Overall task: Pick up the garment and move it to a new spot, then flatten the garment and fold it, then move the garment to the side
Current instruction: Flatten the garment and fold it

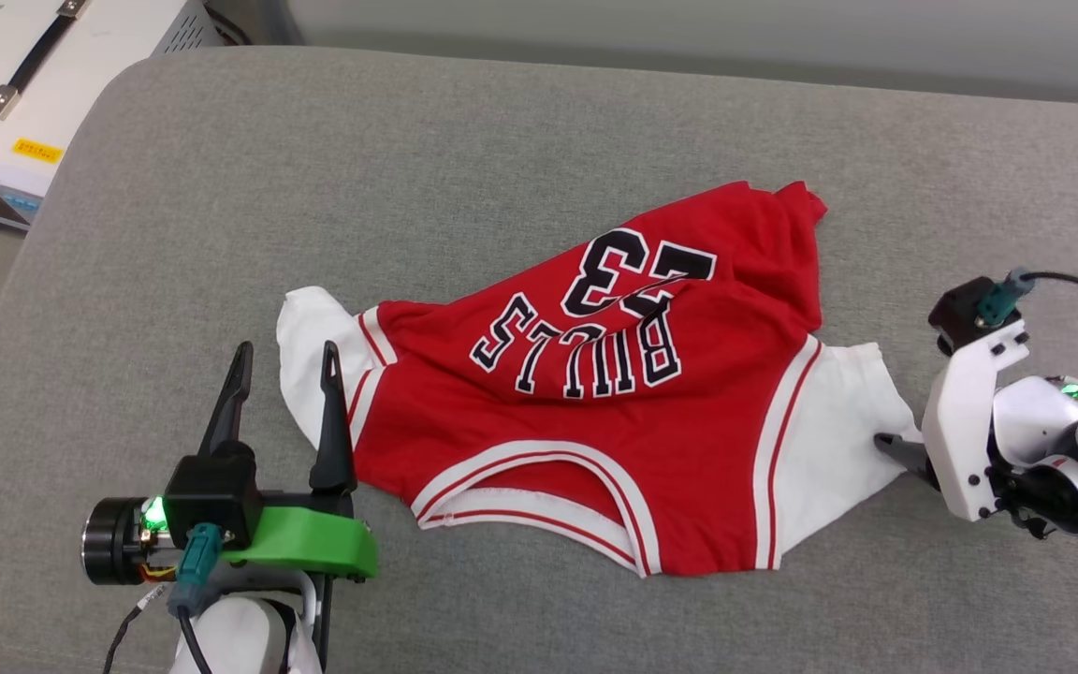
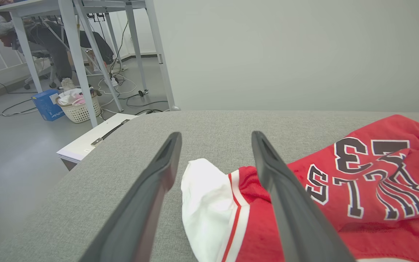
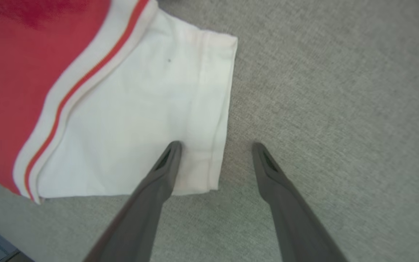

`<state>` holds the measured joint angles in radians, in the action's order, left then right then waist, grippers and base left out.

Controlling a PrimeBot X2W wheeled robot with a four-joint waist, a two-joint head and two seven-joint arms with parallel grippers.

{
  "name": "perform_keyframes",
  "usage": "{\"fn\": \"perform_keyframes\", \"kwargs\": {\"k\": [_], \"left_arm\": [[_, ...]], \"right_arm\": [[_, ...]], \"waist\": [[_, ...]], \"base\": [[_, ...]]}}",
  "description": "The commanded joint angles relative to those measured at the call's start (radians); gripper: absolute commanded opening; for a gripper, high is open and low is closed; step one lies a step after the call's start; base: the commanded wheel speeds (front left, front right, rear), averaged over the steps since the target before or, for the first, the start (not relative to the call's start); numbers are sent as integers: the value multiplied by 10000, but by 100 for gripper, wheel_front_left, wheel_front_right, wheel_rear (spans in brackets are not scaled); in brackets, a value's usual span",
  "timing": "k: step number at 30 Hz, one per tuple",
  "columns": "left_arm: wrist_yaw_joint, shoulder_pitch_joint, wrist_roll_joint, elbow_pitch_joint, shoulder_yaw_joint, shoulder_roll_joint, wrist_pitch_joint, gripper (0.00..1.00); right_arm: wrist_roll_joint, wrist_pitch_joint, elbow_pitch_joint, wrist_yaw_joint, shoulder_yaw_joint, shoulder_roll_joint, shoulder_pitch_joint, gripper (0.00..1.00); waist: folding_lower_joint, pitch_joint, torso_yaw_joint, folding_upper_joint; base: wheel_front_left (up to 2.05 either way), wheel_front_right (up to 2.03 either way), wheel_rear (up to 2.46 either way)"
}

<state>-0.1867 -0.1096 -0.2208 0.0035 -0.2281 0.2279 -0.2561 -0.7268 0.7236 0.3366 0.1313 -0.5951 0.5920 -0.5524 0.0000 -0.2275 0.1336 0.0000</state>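
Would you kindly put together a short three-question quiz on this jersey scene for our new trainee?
1. True or false: the left tool is shut on the garment.
2. Which number is printed on the garment? A) 32 B) 23 C) 45
3. In the right wrist view, one finger of the right tool overlaps which part of the garment?

Key:
1. False; its fingers stand apart, open, either side of a sleeve.
2. B.
3. The white sleeve, near its hem; the other finger is over bare grey cushion.
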Motion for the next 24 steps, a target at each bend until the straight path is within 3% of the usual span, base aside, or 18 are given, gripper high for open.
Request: {"fn": "perform_keyframes", "kwargs": {"k": [1,4,5,7,15,24], "left_arm": [[146,-95,141,69,111,-150,-56,100],[379,-105,353,151,344,-401,-56,100],[464,-72,429,182,433,-480,-56,100],[579,22,556,203,635,-597,-56,100],[1048,396,976,333,1180,-957,-57,100],[1338,872,1288,239,1605,-1243,-57,100]], "right_arm": [[-68,-156,324,-6,-270,-95,-103,100],[-303,-312,911,-6,-829,-190,-4,100],[-429,-439,950,-6,-1057,-172,6,79],[-542,-956,924,-6,-1352,-77,-59,0],[-1077,-3496,-217,-6,-1408,814,148,0],[-1687,-4318,-2098,-6,1235,2146,2836,0]], "waist": [[0,-213,228,0],[0,-223,279,0],[0,-203,277,0],[0,-113,197,0],[0,578,-191,0],[0,871,-827,0]], "base": [[0,0,0],[0,0,0],[0,0,0],[0,0,0],[0,0,0],[0,0,0]]}}
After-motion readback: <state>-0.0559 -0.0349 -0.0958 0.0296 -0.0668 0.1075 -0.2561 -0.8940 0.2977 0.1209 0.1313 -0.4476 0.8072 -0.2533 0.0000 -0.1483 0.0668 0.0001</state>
